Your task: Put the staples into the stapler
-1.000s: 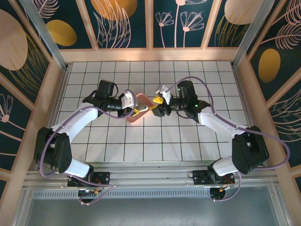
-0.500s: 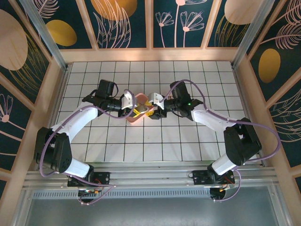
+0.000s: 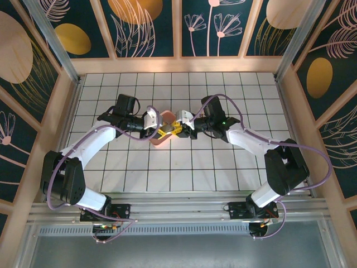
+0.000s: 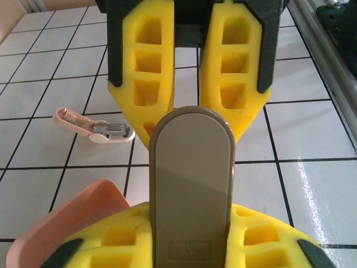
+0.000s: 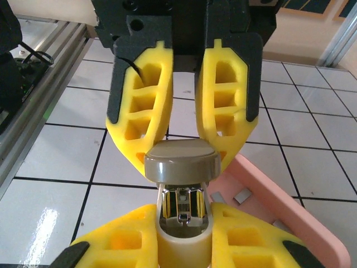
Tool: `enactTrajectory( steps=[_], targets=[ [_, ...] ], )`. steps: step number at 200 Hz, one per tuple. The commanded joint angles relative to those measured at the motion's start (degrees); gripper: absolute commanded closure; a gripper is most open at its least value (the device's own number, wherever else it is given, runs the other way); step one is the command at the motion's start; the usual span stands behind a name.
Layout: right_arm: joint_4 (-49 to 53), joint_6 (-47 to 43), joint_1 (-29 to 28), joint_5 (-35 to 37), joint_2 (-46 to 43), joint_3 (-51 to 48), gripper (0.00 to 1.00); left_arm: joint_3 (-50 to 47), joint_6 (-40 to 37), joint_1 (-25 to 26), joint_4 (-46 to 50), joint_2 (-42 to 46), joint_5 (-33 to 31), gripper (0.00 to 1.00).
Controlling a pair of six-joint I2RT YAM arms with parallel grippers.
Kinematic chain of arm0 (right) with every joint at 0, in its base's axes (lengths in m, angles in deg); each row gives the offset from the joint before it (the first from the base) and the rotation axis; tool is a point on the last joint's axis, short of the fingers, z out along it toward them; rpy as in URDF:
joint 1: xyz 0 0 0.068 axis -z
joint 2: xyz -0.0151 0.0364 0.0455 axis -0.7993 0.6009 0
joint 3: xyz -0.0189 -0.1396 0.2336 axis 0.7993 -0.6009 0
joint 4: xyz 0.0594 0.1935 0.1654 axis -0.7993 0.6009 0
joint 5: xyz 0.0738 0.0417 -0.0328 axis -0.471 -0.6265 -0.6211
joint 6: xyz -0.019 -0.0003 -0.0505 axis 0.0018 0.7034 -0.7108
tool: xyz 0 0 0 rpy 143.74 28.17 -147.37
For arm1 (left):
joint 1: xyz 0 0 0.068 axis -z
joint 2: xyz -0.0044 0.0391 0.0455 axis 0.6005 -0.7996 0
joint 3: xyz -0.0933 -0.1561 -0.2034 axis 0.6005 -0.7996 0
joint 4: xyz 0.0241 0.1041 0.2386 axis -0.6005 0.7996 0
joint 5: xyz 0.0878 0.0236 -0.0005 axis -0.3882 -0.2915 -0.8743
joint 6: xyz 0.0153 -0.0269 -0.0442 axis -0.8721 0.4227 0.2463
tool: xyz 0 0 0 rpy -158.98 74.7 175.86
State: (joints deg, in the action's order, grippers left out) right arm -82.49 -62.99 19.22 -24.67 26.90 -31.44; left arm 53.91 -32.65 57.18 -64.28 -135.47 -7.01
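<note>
A second ago the right hand [image 3: 179,128] stood clear of the pink tray [image 3: 158,139], off to its right, with its jaws wide. It has since swung in toward the middle of the frame. It now meets the left hand [image 3: 161,130] tip to tip over the tray, at the centre of the table [image 3: 223,167]. The left arm has kept its place.

The right wrist view gives the stapler [image 5: 179,167] at bottom centre. Its cream base is clamped between the right hand's own fingers [image 5: 120,245], and its taupe lid is raised above an exposed metal channel. The left hand's fingers [image 5: 139,117] come down from the top of that frame and flank the lid, set narrow; whether they press it I cannot tell. The staples [image 5: 243,196] lie loose in the tray, at the right of that frame beside the stapler.

The left wrist view gives the lid's flat back instead, with the tray's rim at lower left. At mid-left a small pink and white object [image 4: 95,127] lies on the table, apart from the tray.
</note>
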Motion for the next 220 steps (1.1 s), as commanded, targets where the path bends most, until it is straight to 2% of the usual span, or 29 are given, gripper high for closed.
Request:
enactTrajectory(
  steps=[1, 17, 45, 114, 162, 209, 220],
  targets=[
    [-0.72, -0.02, -0.40, 2.24, 0.22, 0.78, 0.86, 1.23, 0.68, 0.32, -1.62, 0.84, 2.42, 0.57],
    [-0.49, 0.56, -0.43, 5.39, 0.46, 1.00, 0.87, 0.43, 1.17, 0.41, -3.45, 2.34, 0.87, 0.49],
    [1.99, -0.08, -0.91, 7.36, 1.54, 2.33, 0.89, 0.70, -0.86, 1.33, -1.92, 3.15, -2.93, 0.46],
    [3.76, -0.79, -2.28, 8.28, 3.23, 4.65, 0.90, 2.83, -1.59, 2.29, 0.38, 0.89, -3.40, 0.52],
    [3.66, -0.86, -2.70, 8.18, 2.98, 4.77, 0.90, 4.17, -1.19, 2.45, 1.30, -0.87, -3.23, 0.53],
    [3.66, -1.03, -2.71, 8.12, 2.95, 4.65, 0.90, 5.41, -1.97, 2.50, 3.56, -1.67, -2.29, 0.67],
    [3.66, -0.91, -2.67, 8.06, 2.84, 4.65, 0.90, 5.60, -2.20, 2.47, 3.99, -1.83, -2.45, 0.67]
  ],
)
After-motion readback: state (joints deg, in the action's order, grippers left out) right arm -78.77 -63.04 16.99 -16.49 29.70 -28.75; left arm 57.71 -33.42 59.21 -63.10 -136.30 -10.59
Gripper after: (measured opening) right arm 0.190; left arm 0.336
